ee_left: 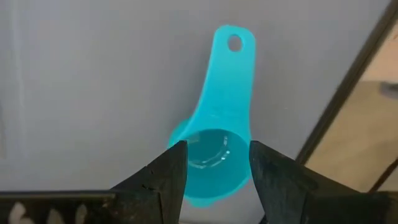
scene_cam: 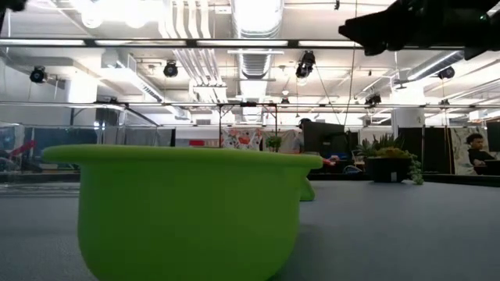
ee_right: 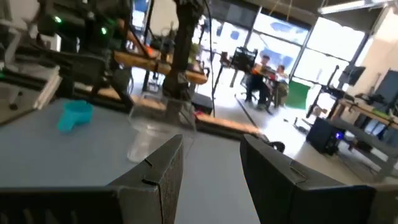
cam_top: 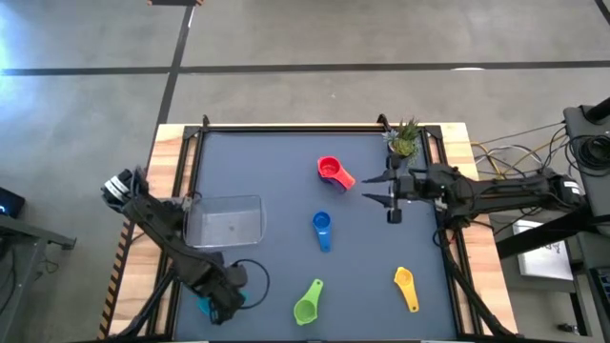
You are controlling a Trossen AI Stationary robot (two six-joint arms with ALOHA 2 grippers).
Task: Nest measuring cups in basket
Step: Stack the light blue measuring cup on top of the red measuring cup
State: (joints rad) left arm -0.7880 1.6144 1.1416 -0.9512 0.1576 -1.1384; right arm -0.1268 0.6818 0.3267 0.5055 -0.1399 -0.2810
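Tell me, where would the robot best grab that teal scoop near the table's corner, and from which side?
Probably across the round bowl of the teal measuring cup, coming straight down from above. The cup lies flat with its bowl opening upward and its thin handle flush to the table, so the rim offers more to pinch. The left end effector is already above that bowl, fingers part open.

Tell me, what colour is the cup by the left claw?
Teal. The measuring cup sits below the part-open left claw fingers, clearest in the left wrist view.
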